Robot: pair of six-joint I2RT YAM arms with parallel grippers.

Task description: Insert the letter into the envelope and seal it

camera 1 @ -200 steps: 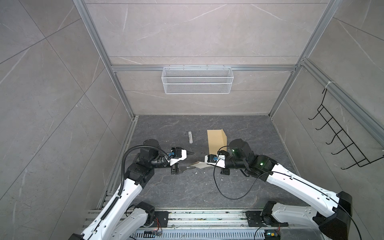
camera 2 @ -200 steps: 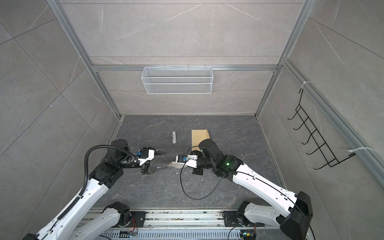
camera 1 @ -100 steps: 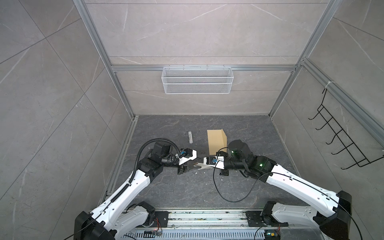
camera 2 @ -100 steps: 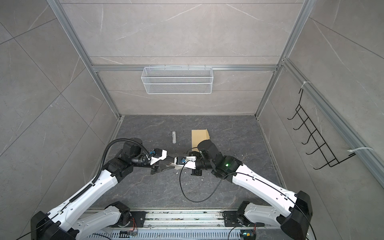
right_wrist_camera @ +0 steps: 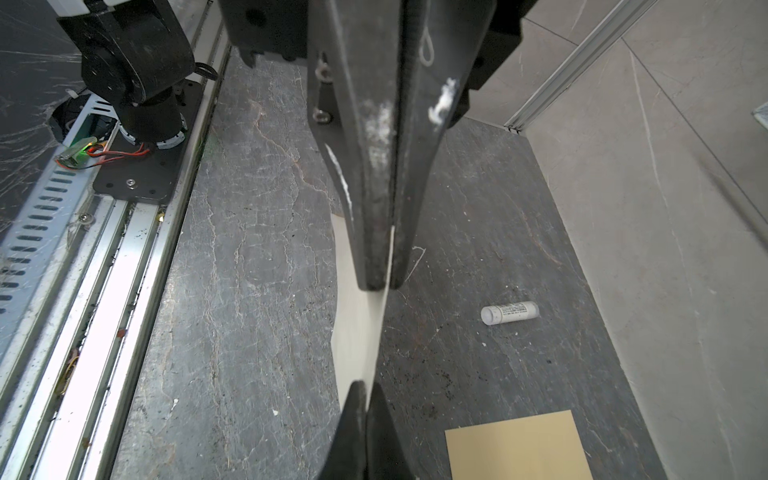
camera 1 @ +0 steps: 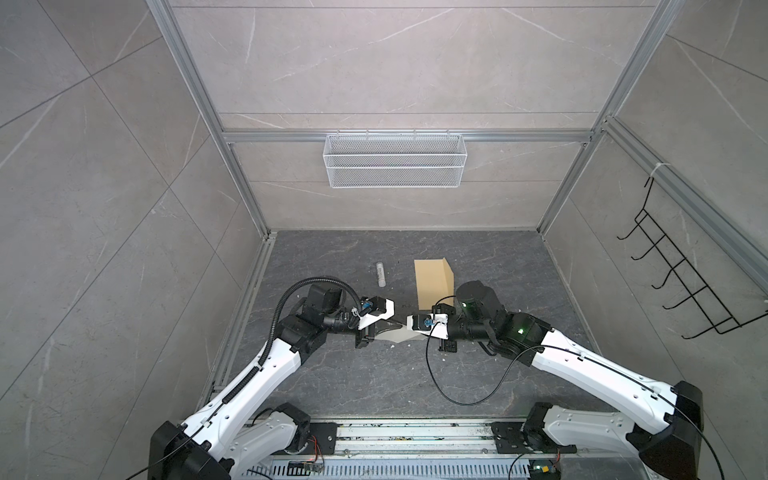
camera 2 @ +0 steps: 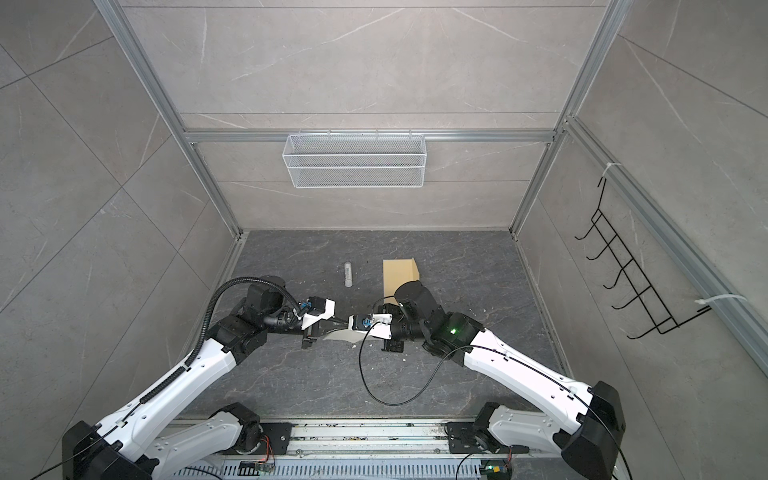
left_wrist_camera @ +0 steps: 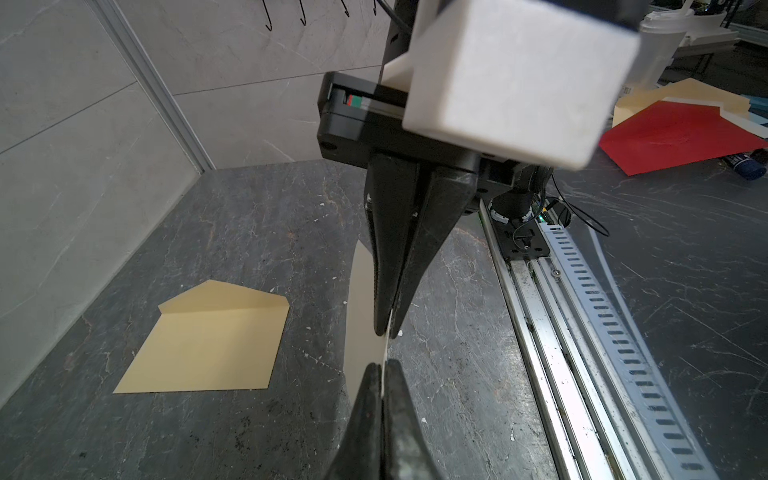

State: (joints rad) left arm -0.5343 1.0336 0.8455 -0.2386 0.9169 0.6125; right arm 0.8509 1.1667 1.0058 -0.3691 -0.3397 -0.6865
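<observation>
The letter (camera 1: pixel 395 335) (camera 2: pixel 337 335), a pale sheet seen nearly edge-on, hangs above the dark floor between both grippers. My left gripper (camera 1: pixel 394 324) (left_wrist_camera: pixel 382 368) is shut on one edge of the letter (left_wrist_camera: pixel 360 316). Facing it tip to tip, my right gripper (camera 1: pixel 409 329) (right_wrist_camera: pixel 365 387) is shut on the opposite edge of the letter (right_wrist_camera: pixel 356 332). The yellow-tan envelope (camera 1: pixel 432 282) (camera 2: pixel 399 276) lies flat on the floor behind the right gripper, with its flap open in the left wrist view (left_wrist_camera: pixel 208 345). A corner of the envelope (right_wrist_camera: pixel 515 444) shows in the right wrist view.
A white glue stick (camera 1: pixel 380 274) (right_wrist_camera: pixel 509 312) lies on the floor left of the envelope. A wire basket (camera 1: pixel 395 166) hangs on the back wall and a black hook rack (camera 1: pixel 685 286) on the right wall. The arms' metal rail (camera 1: pixel 415 436) runs along the front edge.
My left arm swung right toward the middle and its gripper closed on the free edge of the letter. The right gripper kept holding the letter in about the same place.
</observation>
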